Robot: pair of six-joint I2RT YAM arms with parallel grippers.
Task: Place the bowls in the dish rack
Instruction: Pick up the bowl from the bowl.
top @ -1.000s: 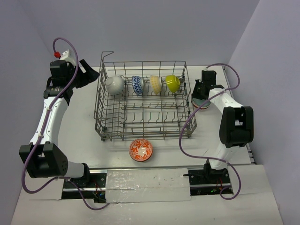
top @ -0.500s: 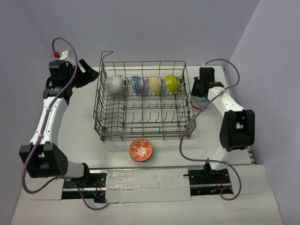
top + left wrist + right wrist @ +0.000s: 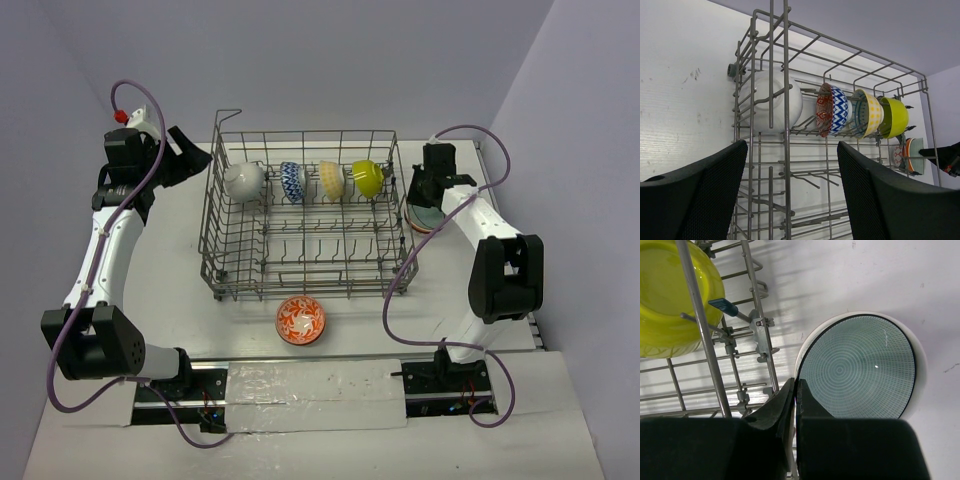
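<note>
One bowl sits nearest the arm bases: the red-white bowl point(image 3: 301, 320), mouth up on the table just in front of the near edge of the dish rack point(image 3: 300, 245), not yet loaded. Neither gripper is near it.

Rack, near and middle rows: tines only, no bowls.

Rack, far row, left to right: white bowl point(image 3: 245, 180), blue-white bowl point(image 3: 293, 182), pale yellow bowl point(image 3: 332, 180), lime bowl point(image 3: 367, 178). All four stand on edge between tines, close together.

Right gripper point(image 3: 795, 387): just outside the rack's right wall, level with the far row. Fingers are drawn in to a thin slit. In the wrist view the near-left rim of the grey patterned bowl point(image 3: 860, 367) runs straight into that slit, so I judge it pinched by its rim. The rest of the bowl extends right of the fingers, mouth towards the camera. Cannot tell whether it is already off its support.

Left gripper point(image 3: 791, 160): fingers spread wide, holding nothing, hovering left of the rack's far-left corner and facing the loaded row.

Step in hand (judgement): pick-up of the grey patterned bowl on the right.

Next move calls for: raising it clear of the rack's top wire, carrying it left over the wall, turning it on edge and lowering it into a free slot, likely the next row nearer. The lime bowl is close to the right wall, so the entry path needs to stay clear of it. A rim pinch may let the bowl swing.
</note>
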